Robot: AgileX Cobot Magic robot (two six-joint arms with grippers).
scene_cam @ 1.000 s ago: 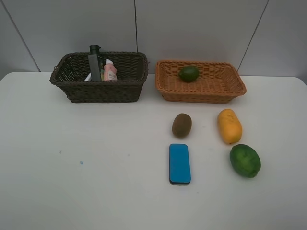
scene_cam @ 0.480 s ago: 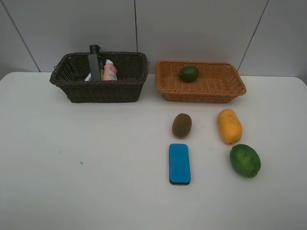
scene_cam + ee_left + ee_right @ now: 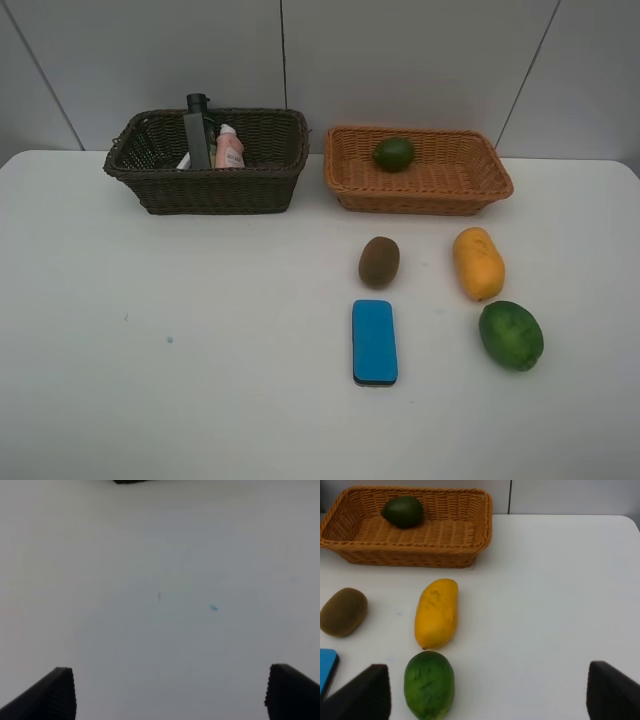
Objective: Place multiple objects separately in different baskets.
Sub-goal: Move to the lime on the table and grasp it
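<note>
Left gripper and right gripper gape wide, empty. Pump bottle and pink bottle stand in the dark basket; one green fruit lies in the tan basket. At its six o'clock on the table: kiwi, mango, eraser, second green fruit.

Bright, even light with soft shadows (left wrist view blurry).

Bottles in brown basket, fruit in tan basket

White table, grey tiled wall
</note>
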